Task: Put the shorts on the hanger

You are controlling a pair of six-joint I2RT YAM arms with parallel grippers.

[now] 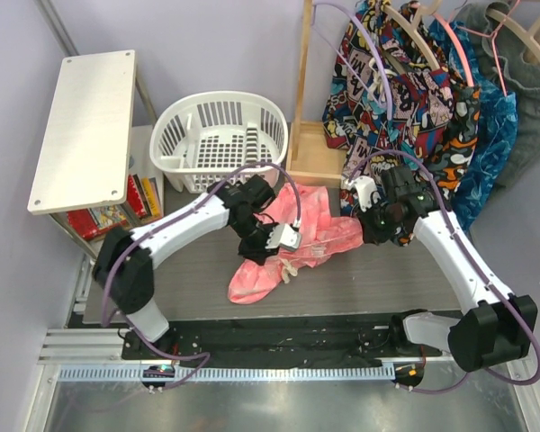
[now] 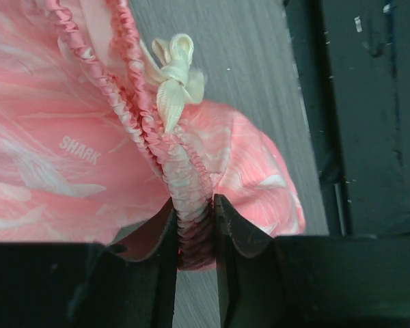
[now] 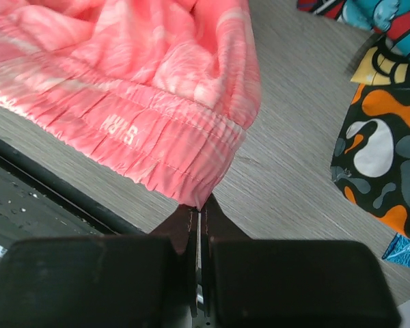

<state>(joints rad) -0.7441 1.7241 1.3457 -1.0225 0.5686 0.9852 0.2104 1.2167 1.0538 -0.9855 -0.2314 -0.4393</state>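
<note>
Shorts (image 1: 297, 241) are bunched on the table (image 1: 387, 279) between the two arms, one leg trailing toward the near edge. Left tool (image 2: 195, 225) is pinching the gathered waistband, just below the white drawstring bow (image 2: 174, 75); elastic is squeezed between both fingers. Right tool (image 3: 199, 208) is pressed together on the very edge of the waistband at the other end, only a thin bit of fabric caught at the tips. Can't tell from the pictures how much of the cloth is off the table. Hanger (image 1: 371, 43) is up on the wooden rack (image 1: 310, 153) at the back, hung in among the comic-print garments (image 1: 405, 99), well apart from the shorts. White laundry basket (image 1: 220, 144) sits just left of the rack.
</note>
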